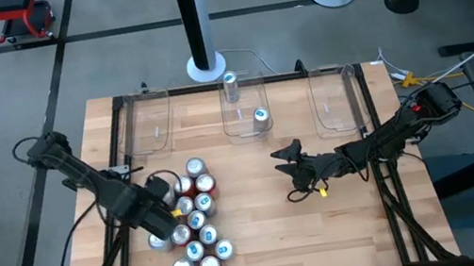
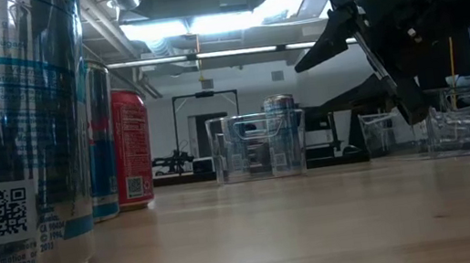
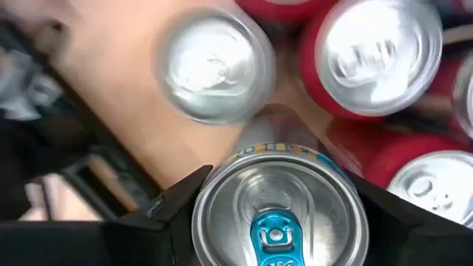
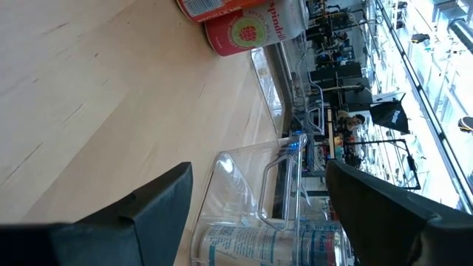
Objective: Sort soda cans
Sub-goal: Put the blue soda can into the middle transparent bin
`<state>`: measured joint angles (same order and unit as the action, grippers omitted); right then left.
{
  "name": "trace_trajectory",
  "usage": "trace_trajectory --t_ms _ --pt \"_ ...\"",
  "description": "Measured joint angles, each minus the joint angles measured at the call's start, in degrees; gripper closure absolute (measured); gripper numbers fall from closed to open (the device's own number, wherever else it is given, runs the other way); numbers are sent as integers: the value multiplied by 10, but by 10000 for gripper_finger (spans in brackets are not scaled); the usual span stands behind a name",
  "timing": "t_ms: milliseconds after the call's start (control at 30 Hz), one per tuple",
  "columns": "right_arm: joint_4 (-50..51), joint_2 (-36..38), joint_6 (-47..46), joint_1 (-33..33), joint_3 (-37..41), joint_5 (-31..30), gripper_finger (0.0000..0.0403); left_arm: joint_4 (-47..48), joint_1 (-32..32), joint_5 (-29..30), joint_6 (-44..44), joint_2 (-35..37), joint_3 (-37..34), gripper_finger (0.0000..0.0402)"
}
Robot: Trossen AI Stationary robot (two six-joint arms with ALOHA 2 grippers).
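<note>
Soda cans (image 1: 196, 221): clustered upright on the bench (image 1: 272, 232), near-left of the middle bin (image 1: 246, 112); exact count unclear, several hidden under the left arm.
Blue-tab can (image 3: 275, 214): clenched in the left tool (image 1: 163, 223), body mostly hidden.
Middle bin: holds two cans.
Right tool (image 1: 292, 164): released, empty, just right of the cluster.
</note>
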<state>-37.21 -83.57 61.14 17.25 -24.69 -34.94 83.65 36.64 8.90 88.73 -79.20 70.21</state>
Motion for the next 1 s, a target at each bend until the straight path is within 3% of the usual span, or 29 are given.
trace_trajectory --t_ms 100,367,533,800,1000 --pt "0 0 0 0 0 0 93 41 0 10 6 18 25 174" --pt "0 0 0 0 0 0 93 45 0 16 -7 45 82 174" --pt "-2 0 0 0 0 0 93 48 -1 49 -27 47 135 174" --pt "-4 0 0 0 0 0 93 63 -42 118 -120 47 219 174" --pt "-4 0 0 0 0 0 93 45 -126 193 -252 47 247 174"
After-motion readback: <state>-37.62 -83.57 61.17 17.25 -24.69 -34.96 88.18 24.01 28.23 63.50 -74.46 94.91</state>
